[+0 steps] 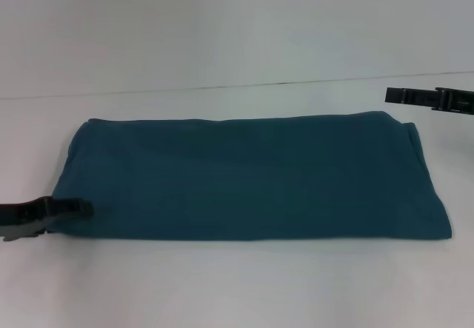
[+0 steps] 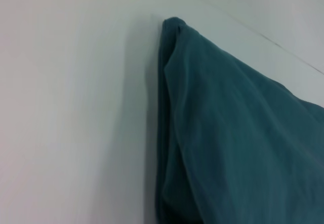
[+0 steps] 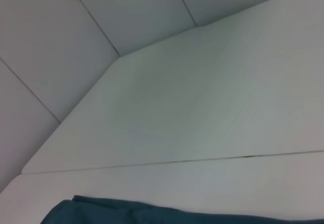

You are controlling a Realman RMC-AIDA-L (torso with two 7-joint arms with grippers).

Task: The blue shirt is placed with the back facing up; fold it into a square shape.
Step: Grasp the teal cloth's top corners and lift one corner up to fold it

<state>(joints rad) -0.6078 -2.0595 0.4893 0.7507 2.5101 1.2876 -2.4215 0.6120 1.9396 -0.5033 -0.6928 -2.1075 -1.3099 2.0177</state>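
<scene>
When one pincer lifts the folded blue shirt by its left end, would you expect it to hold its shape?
Probably not. The blue shirt looks like soft fabric in loose layers, so it would likely droop and unfold. Its rounded, creased edge suggests no stiffness. On the smooth white table it may slide when pushed.

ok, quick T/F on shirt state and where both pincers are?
1. The shirt lies folded into a long rectangle. True.
2. The left pincer is at the shirt's near left corner. True.
3. The right pincer grips the shirt. False: it is off the cloth, past the far right corner.
4. Cream lettering shows on top. False: the visible side is plain.
5. The shirt is already square. False: it is much wider than deep.
</scene>
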